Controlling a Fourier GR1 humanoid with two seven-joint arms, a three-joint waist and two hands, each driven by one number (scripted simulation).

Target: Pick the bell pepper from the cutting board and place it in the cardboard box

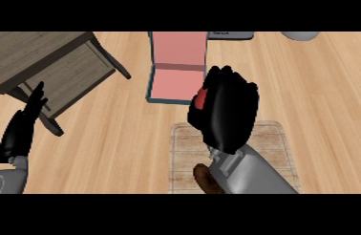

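Right hand [224,112]: fingers curled round red bell pepper [201,98], near the pink box [176,69].
Left hand [21,129]: resting with fingers straight, far left.

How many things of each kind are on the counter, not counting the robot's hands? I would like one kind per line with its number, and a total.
Red bell pepper, held in the right hand: 1
Box: 1
Cutting board: 1
Brown item on the board: 1
Wooden crate: 1
Grey items at the far edge: 2
Total: 7

Two black hands, one at left edge [21,129] and one mid-frame [226,110]; one red pepper [200,98], one pink-lined box [176,69], one cutting board [271,143], one brown item [206,179], one wooden crate [53,67] upper left.
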